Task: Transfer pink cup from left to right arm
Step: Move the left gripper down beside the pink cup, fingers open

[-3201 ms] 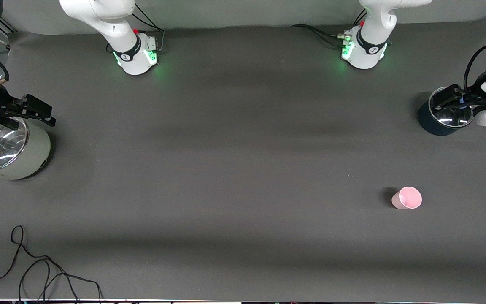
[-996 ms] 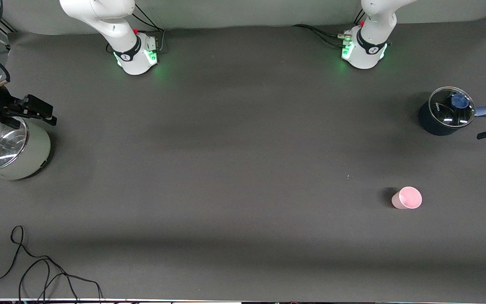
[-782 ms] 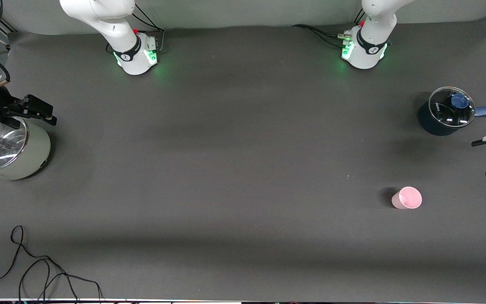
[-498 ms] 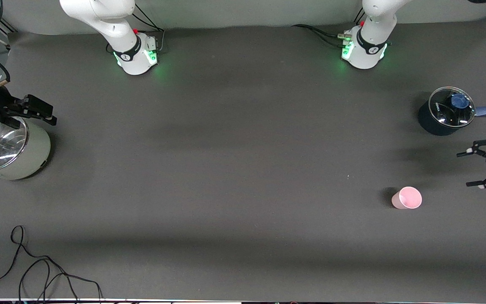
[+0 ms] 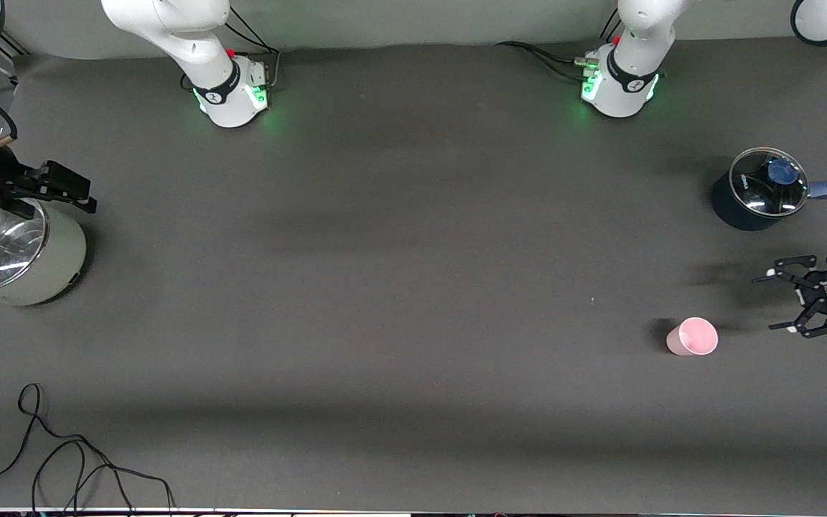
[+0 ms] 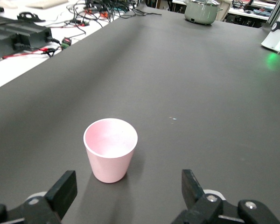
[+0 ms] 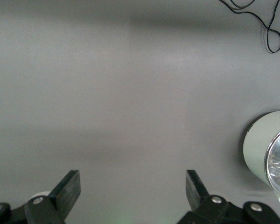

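Observation:
The pink cup [image 5: 692,337] stands upright on the dark table mat, toward the left arm's end and nearer to the front camera than the dark pot. My left gripper [image 5: 771,303] is open and empty, still well above the mat, short of the cup and pointing at it. In the left wrist view the cup [image 6: 110,154] stands just ahead of the open left gripper [image 6: 128,186], not between the fingers [image 6: 65,189]. My right gripper [image 5: 62,190] waits over the pale green pot, and its wrist view shows it [image 7: 130,186] open and empty.
A dark blue pot [image 5: 758,194] with a glass lid and blue handle stands at the left arm's end. A pale green pot [image 5: 26,258] with a glass lid stands at the right arm's end. A black cable [image 5: 76,459] lies near the front edge.
My left gripper has come down from high above the table and swung toward the pink cup, open. The cup and the right arm have not moved.

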`<state>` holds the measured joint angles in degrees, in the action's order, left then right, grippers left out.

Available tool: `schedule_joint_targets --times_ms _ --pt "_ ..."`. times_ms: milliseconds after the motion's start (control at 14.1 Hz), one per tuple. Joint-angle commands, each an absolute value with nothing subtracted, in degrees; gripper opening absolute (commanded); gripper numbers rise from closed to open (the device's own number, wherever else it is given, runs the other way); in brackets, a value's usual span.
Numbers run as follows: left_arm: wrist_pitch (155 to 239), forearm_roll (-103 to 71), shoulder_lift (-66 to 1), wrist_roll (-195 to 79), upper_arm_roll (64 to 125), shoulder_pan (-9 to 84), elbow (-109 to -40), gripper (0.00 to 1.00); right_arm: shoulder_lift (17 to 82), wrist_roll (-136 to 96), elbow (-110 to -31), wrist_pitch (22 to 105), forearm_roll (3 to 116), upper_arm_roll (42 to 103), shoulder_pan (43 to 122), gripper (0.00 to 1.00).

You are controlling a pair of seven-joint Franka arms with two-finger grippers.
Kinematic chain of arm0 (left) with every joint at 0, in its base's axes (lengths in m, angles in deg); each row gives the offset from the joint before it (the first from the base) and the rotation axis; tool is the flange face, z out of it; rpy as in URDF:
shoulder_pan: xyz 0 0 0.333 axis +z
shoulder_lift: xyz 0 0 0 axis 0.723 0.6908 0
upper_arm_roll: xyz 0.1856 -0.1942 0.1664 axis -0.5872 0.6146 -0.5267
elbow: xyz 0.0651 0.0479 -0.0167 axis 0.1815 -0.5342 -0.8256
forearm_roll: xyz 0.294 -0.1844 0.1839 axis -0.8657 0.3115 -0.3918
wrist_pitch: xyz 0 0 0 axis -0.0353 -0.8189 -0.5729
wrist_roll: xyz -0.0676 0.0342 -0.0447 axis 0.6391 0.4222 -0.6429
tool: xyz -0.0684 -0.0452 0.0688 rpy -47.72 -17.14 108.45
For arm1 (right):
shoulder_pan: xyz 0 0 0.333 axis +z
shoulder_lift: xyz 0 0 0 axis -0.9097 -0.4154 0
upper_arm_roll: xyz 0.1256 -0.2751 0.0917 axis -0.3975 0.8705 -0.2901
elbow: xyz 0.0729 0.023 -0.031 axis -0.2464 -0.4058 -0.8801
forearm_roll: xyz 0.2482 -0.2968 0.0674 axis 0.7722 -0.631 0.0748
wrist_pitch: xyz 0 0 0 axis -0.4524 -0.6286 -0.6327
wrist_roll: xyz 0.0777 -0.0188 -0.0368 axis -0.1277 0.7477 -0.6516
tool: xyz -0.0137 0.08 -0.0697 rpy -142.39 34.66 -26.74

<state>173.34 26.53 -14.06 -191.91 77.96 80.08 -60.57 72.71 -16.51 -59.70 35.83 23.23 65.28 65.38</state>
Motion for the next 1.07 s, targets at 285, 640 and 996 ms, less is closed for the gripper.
schedule_joint_targets --times_ms 285,640,996 --pt "175.8 37.5 -4.8 -208.1 78.3 80.8 -59.6 1.0 72.4 -16.9 -58.8 35.0 23.2 65.6 65.6 1.0" --pt "175.5 39.6 -2.1 -209.1 78.3 81.4 -59.6 1.0 72.4 -17.0 -58.8 35.0 23.2 65.6 65.6 1.0" --pt "175.6 42.2 -0.1 -209.1 78.5 81.5 -59.6 1.0 72.4 -17.0 -58.8 35.0 23.2 65.6 65.6 1.0"
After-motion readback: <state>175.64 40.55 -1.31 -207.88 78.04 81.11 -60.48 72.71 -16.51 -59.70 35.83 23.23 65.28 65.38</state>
